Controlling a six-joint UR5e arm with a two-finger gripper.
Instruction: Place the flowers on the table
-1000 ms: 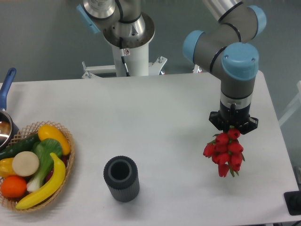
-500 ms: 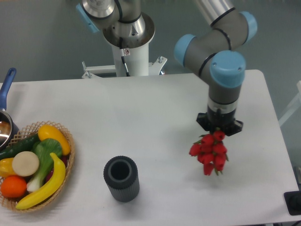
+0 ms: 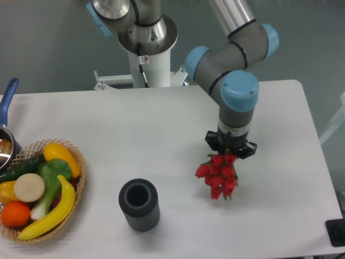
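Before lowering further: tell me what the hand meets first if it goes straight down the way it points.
The red flowers it holds would touch the white table first; nothing else shows beneath the hand, though height is unclear.

Even bright overhead light; faint soft shadow under gripper (image 3: 231, 152); slight overall softness, no glare.

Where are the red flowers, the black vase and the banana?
red flowers (image 3: 217, 176), fixed camera, middle of the blooms
black vase (image 3: 139, 208), fixed camera, ribbed side wall
banana (image 3: 54, 211), fixed camera, middle of its curve
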